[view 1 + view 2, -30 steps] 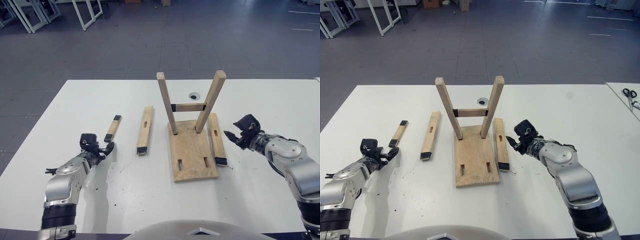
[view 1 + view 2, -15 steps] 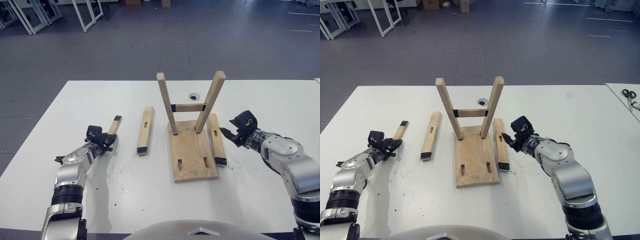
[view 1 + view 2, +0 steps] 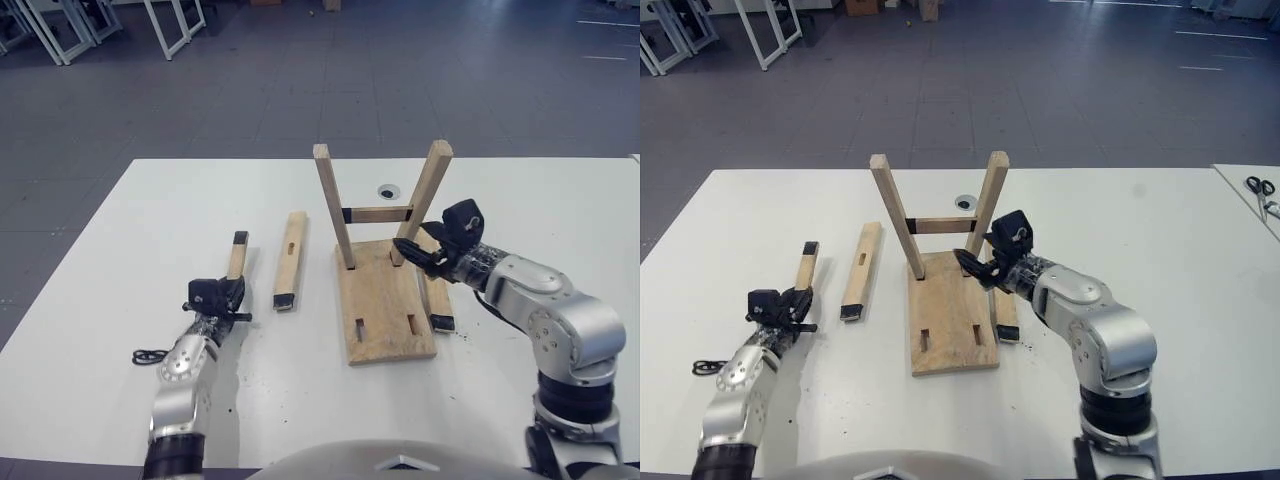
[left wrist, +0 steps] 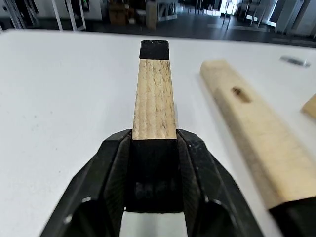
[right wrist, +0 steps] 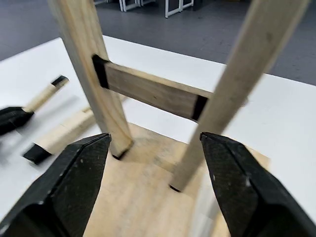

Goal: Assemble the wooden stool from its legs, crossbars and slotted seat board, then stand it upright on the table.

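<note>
Seat board (image 3: 385,312) flat on table (image 3: 150,220), two upright legs (image 3: 334,210) in its far slots | left gripper (image 4: 154,143) clamped on short bar (image 4: 154,98), well left of board | right gripper (image 3: 415,252) spread wide, empty, at board's far right corner | loose leg (image 3: 290,258) left of board

A lab-like workshop hall: a white table (image 3: 200,220), grey tiled floor (image 3: 300,80), white metal frames (image 3: 170,25) standing behind.
</note>
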You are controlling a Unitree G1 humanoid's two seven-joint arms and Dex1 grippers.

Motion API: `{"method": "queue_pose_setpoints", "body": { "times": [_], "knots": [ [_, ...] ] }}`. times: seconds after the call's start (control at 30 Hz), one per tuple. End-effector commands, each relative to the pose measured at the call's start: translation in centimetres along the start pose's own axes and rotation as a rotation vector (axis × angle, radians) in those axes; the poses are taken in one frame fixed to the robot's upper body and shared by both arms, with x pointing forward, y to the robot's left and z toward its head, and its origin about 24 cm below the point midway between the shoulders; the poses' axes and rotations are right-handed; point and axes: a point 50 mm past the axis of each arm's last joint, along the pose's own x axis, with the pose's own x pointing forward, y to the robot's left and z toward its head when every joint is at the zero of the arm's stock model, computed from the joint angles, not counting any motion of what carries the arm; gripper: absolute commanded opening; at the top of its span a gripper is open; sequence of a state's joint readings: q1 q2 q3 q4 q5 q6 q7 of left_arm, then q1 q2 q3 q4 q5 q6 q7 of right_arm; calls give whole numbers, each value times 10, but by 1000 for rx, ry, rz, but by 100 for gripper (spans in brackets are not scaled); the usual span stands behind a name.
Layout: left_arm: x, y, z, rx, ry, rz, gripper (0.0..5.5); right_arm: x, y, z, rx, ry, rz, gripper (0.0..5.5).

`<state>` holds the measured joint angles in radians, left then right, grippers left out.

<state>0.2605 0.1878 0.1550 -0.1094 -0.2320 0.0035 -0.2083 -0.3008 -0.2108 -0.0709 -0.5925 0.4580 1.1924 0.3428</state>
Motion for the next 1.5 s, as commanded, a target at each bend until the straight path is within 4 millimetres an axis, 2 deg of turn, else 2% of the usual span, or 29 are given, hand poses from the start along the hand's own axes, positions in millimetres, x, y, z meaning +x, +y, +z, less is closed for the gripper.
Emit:
{"method": "queue_pose_setpoints", "body": {
  "times": [0.03, 0.1, 0.2, 0.4, 0.57, 0.77, 0.9, 1.03, 1.23, 1.5],
  "knots": [
    [-22, -33, 39, 65, -230, -73, 129, 12, 18, 7, 299, -44, 170, 403],
    [-25, -44, 47, 117, -276, -136, 129, 18, 28, 9, 413, -28, 268, 404],
    [-21, -52, 55, 161, -321, -193, 129, 25, 37, 15, 476, -12, 334, 404],
    [-17, -71, 62, 128, -351, -353, 129, 43, 47, 16, 494, 32, 398, 404],
    [-15, -84, 57, 107, -324, -499, 129, 60, 51, 23, 482, 23, 442, 404],
    [-8, -87, 51, 58, -279, -557, 129, 67, 55, 45, 443, -37, 487, 404],
    [-5, -79, 48, 28, -258, -520, 129, 63, 54, 47, 428, -47, 495, 404],
    [-4, -81, 50, 27, -258, -545, 129, 65, 56, 48, 452, -60, 510, 404],
    [-5, -90, 51, 15, -255, -584, 129, 72, 58, 43, 506, -58, 517, 339],
    [-6, -95, 48, 4, -246, -591, 129, 78, 59, 45, 535, -86, 519, 197]
  ]
}}
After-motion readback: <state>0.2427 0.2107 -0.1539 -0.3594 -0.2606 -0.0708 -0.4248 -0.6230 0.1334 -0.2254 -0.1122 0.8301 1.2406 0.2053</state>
